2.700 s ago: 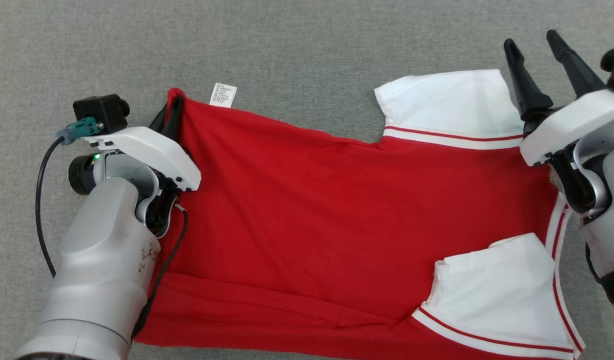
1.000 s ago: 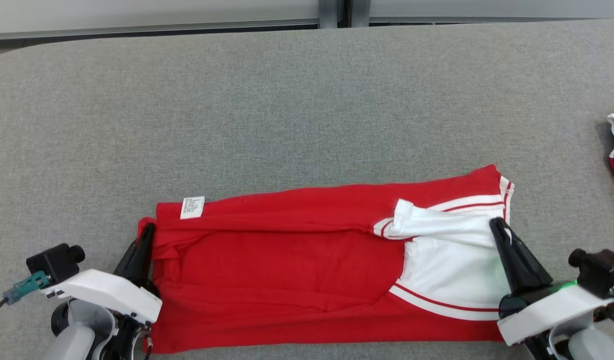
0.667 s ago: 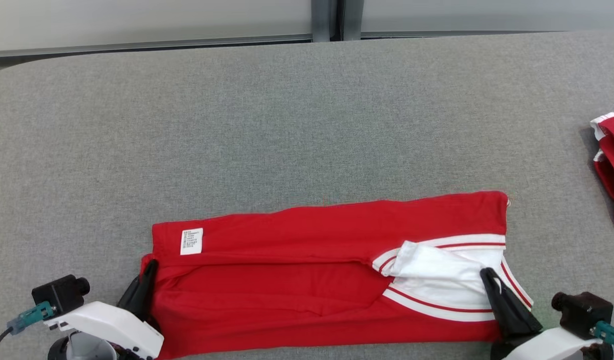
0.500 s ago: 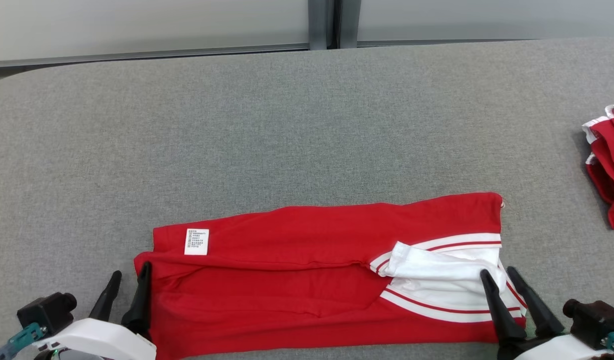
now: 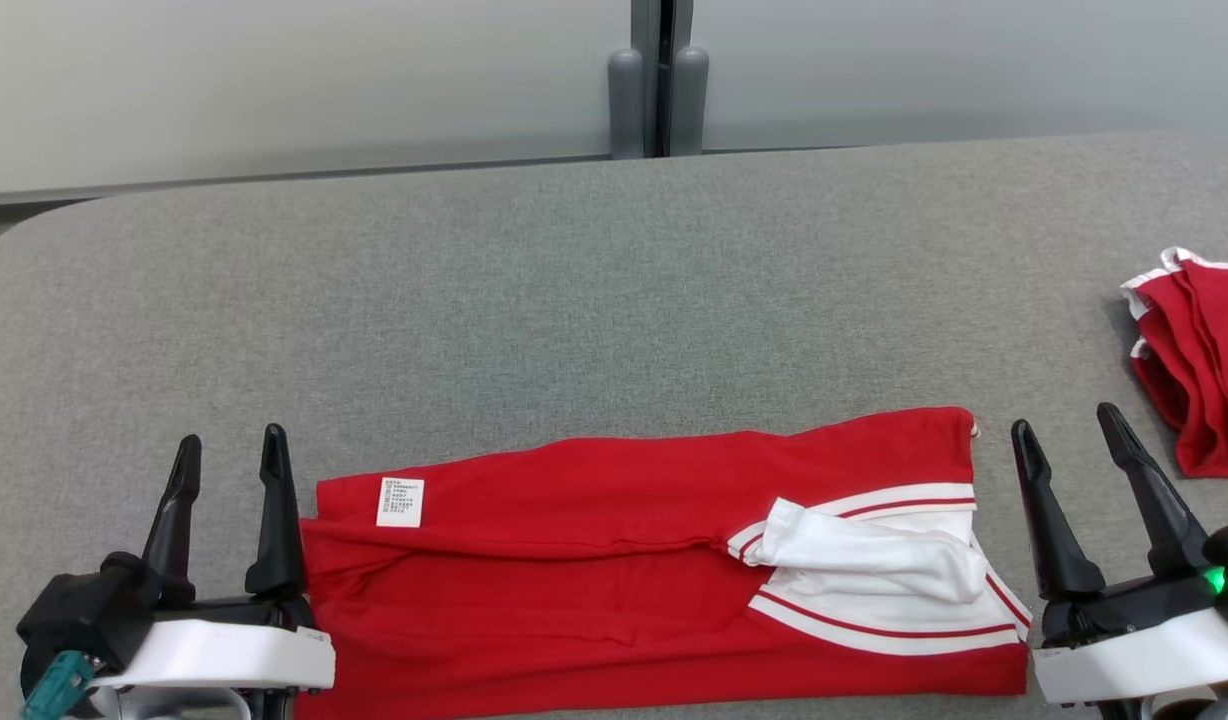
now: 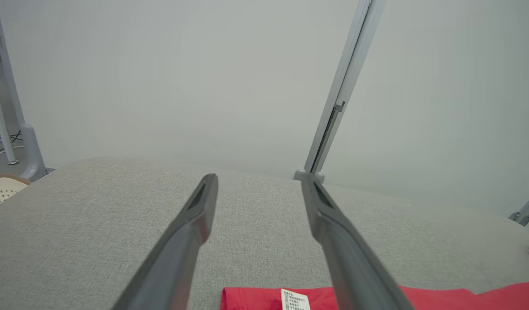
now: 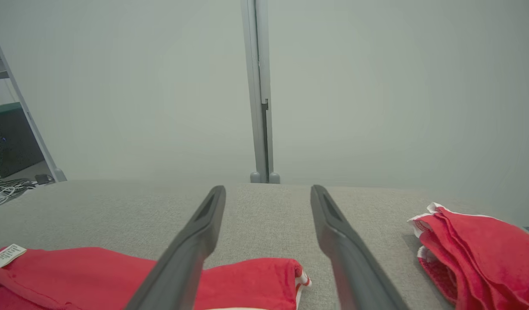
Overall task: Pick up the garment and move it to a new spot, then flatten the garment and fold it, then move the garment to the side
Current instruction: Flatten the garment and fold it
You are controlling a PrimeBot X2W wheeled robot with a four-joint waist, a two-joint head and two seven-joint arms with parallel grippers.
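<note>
Red garment (image 5: 594, 600) flat on counter (image 5: 574, 300) near front edge, folded into long strip, white sleeve (image 5: 874, 548) on top; left tool (image 5: 231, 440) spread, empty, beside label (image 5: 400, 502) end; right tool (image 5: 1064, 418) spread, empty, beside sleeve end. Tools flank strip, likely for crosswise fold.

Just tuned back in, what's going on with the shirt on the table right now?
The red garment lies on the grey table, folded into a long band with a white sleeve tucked on top. The left gripper is at its left end and the right gripper is at its right end, both open and holding nothing. Another red pile sits at the far right. The move to the side is not yet done.
</note>
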